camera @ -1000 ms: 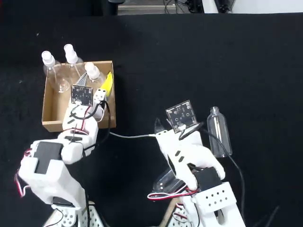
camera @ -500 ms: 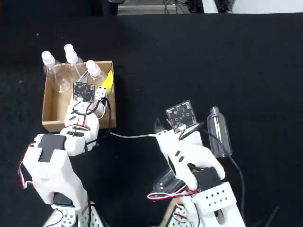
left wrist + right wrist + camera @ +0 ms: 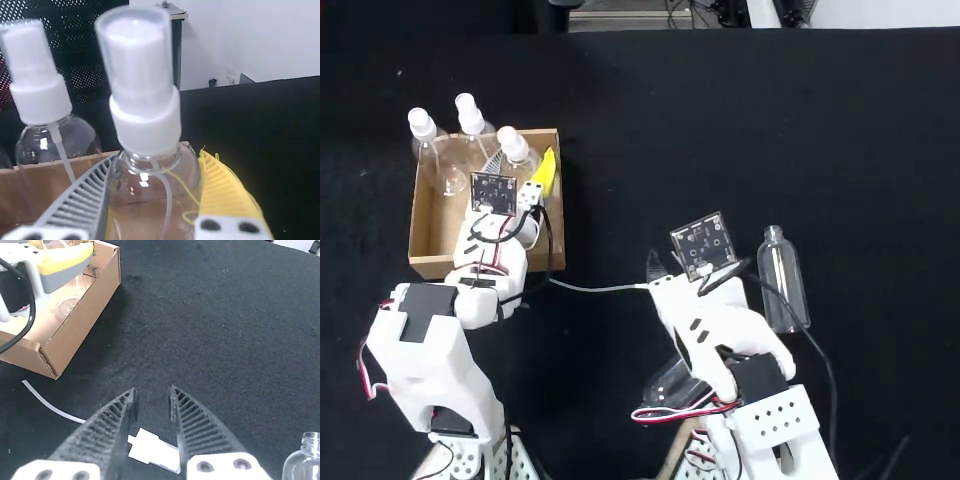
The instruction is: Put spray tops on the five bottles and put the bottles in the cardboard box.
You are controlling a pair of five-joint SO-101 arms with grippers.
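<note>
Left gripper is sitting inside the box, at its far right corner. Its jaws are pinching a capped bottle: the grey finger is pressing one side of the clear body and the yellow finger the other. In the high view this capped bottle is standing in the box with its white top rising above the far wall. A second bottle and a third bottle, both wearing spray tops, are leaning along that same far wall, just beside the held one. Right gripper is hanging low over the table, well apart from the box, with its jaws spread a little and gripping nothing. A loose spray top is lying flat on the cloth between the two fingers, back from their tips. Its thin dip tube is trailing across the cloth toward the box's near corner. An open bottle, with no top on it, is lying on its side just beside the right arm, on the side away from the box, neck pointing away from the arm bases.
</note>
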